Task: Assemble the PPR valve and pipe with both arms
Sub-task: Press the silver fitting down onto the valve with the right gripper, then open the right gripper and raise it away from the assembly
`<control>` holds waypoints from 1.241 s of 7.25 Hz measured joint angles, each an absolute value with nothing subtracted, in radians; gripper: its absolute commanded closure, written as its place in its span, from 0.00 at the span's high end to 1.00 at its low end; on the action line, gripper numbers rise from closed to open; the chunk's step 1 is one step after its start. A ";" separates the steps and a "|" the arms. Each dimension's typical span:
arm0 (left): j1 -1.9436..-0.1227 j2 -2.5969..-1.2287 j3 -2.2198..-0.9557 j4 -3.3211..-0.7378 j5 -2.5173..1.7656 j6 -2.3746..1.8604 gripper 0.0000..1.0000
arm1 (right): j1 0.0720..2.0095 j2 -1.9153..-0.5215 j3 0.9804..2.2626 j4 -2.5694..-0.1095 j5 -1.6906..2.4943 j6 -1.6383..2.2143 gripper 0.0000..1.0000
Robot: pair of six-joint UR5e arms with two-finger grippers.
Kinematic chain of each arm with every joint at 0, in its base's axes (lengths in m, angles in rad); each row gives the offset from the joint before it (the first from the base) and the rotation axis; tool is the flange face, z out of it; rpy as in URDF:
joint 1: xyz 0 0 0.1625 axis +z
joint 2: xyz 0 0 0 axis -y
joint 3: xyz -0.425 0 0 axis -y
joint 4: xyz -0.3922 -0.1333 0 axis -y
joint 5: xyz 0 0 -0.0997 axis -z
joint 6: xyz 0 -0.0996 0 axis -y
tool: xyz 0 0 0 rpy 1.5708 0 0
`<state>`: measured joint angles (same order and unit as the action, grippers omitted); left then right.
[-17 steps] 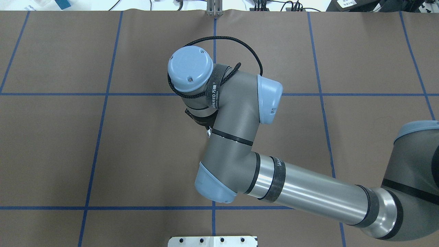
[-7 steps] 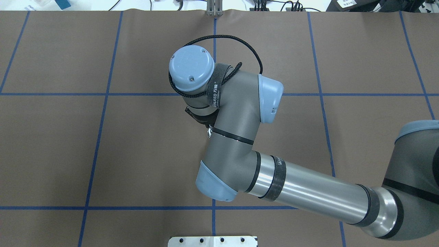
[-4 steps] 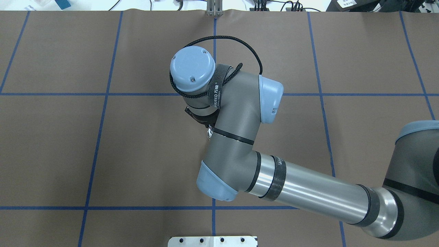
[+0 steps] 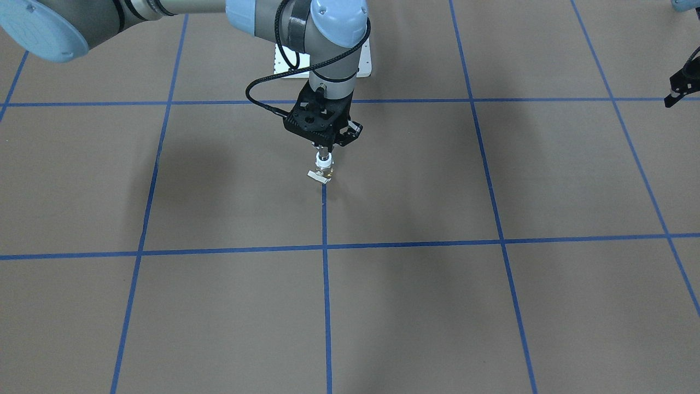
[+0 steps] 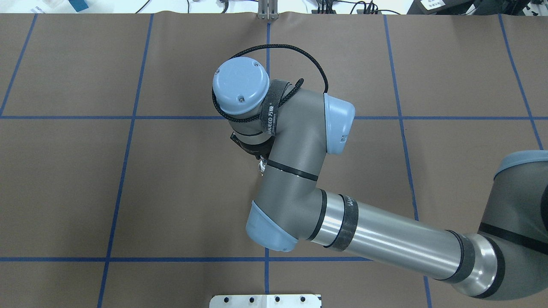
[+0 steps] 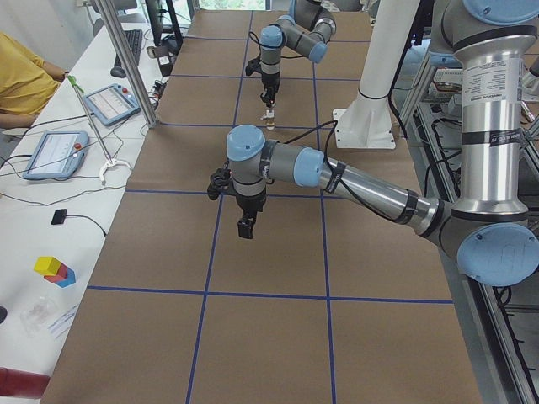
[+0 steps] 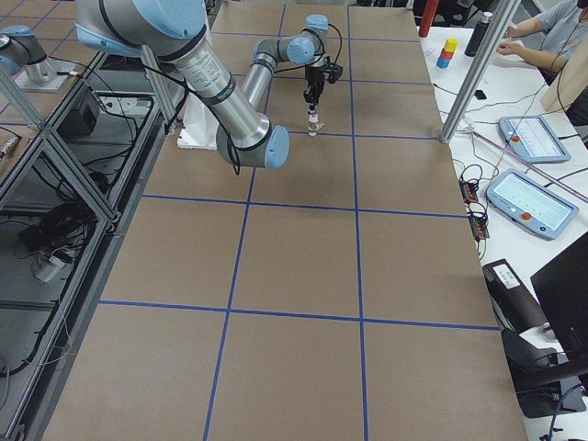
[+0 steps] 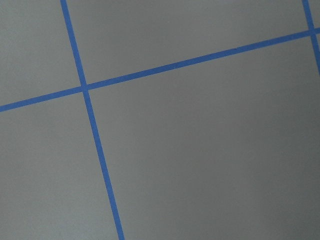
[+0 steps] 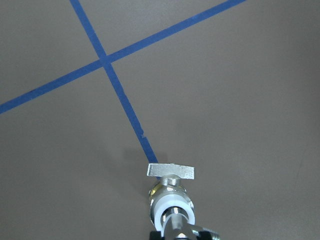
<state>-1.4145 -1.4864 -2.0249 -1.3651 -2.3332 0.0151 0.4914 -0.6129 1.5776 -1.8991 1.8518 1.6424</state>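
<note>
Two parts look joined: pipe point(image 9: 176, 224) seated in valve point(image 9: 170, 199), standing on blue line point(image 9: 129, 111) mid-table. R gripper point(image 4: 324, 146) fingers narrow, clamped on pipe. Arm barely shifted vs 2 s ago, so prob. insertion done. L gripper point(image 4: 680, 87) well apart; fingers: can't tell.

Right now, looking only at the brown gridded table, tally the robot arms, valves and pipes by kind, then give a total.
Robot arms: 2 (right arm, left arm)
PPR valve: 1
Pipe: 1
Total: 4
</note>
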 measured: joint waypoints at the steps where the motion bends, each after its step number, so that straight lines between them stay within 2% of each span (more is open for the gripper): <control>1: -1.415 -1.486 -2.025 -1.365 -2.333 0.015 1.00 | 0.490 -0.616 1.579 -1.899 1.852 1.642 0.99; 6: -1.415 -1.486 -2.023 -1.362 -2.333 0.013 1.00 | 0.523 -0.616 1.626 -1.903 1.869 1.614 0.99; 9: -1.425 -1.482 -1.975 -1.362 -2.333 0.007 1.00 | 0.698 -0.644 1.663 -1.909 1.990 1.464 0.99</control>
<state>-1.4249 -1.4823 -1.9754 -1.3617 -2.3332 0.0068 0.6978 -0.6438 1.6632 -1.9091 1.9904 1.4641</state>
